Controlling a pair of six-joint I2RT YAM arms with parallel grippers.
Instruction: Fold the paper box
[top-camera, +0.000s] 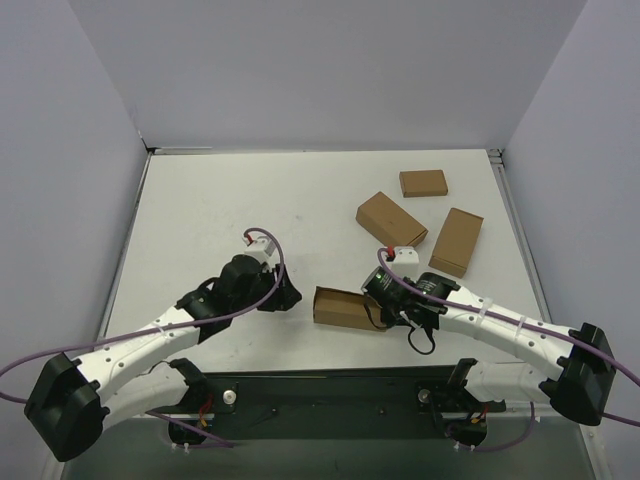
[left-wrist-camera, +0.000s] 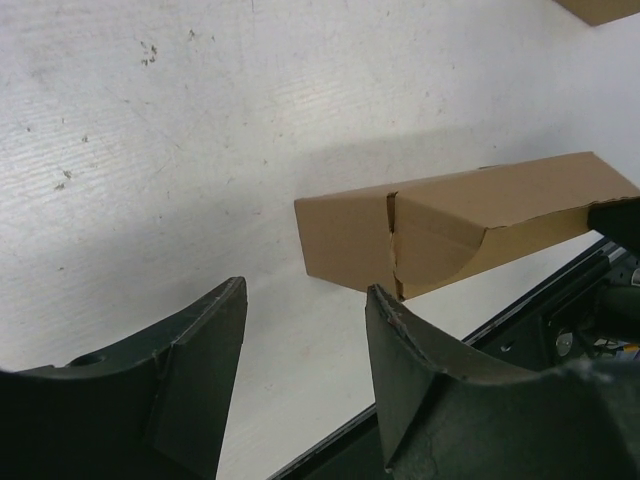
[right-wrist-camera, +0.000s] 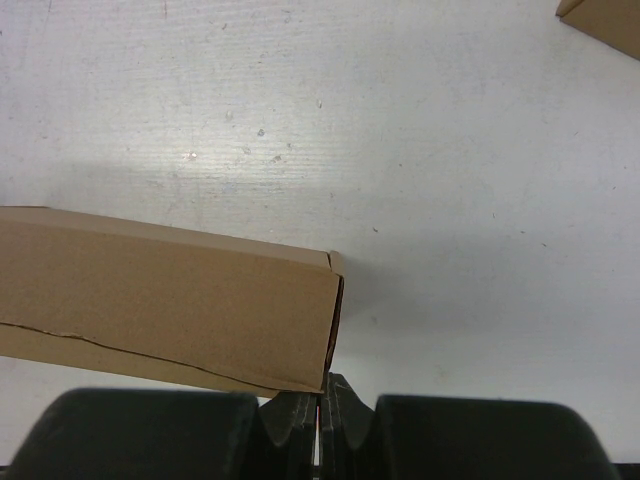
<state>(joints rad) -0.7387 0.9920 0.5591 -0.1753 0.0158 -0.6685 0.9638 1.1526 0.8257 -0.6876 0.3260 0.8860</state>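
brown paper box (right-wrist-camera: 170, 300); right gripper (right-wrist-camera: 320, 392) seemingly pinches it

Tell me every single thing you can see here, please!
paper box: one, brown, at the near side of the table between the two arms
small boxes: three, brown, closed, on the far right part of the table, apart from one another
table: one, white, under everything
walls: three, pale lilac, around the table
cables: two, purple, one along each arm
arms: two, white with black parts, bases at the near edge
left claw: one, black, open, near the paper box's left end, holding nothing
right claw: one, black, shut on the paper box's right end
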